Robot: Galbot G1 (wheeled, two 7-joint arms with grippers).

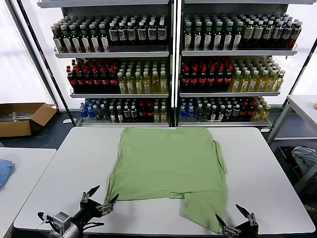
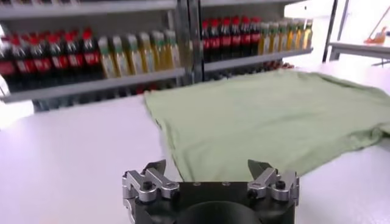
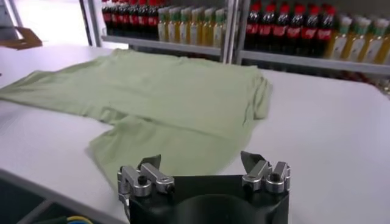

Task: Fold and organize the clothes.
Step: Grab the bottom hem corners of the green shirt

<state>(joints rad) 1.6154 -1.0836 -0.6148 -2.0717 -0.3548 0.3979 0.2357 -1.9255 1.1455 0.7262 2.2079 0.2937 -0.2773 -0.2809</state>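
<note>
Clothes in view came down to one light green shirt (image 1: 168,161), which lay spread nearly flat across the middle of the white table (image 1: 267,178), its far edge close to the table's back rim and a sleeve or flap trailing off its near right corner toward the front edge. It had a loose overlap along the right side and a few soft wrinkles, but no crisp fold showed, so I judged the folding as barely begun, if begun at all; whether it was the plain tee or the collared polo could not be told, since no collar, buttons or print were visible. No second shirt appeared on the table, and no folded stack was seen anywhere. The left gripper (image 1: 100,197) hovered just off the shirt's near left corner, fingers spread and holding nothing; in the left wrist view its tips (image 2: 210,172) stood wide apart over the hem. The right gripper (image 1: 237,216) hung near the trailing flap at the front right, likewise spread and empty, as its own view (image 3: 202,165) confirmed. Everything of substance seemed left: gathering the edges, folding the shirt down, and placing it tidily.
</note>
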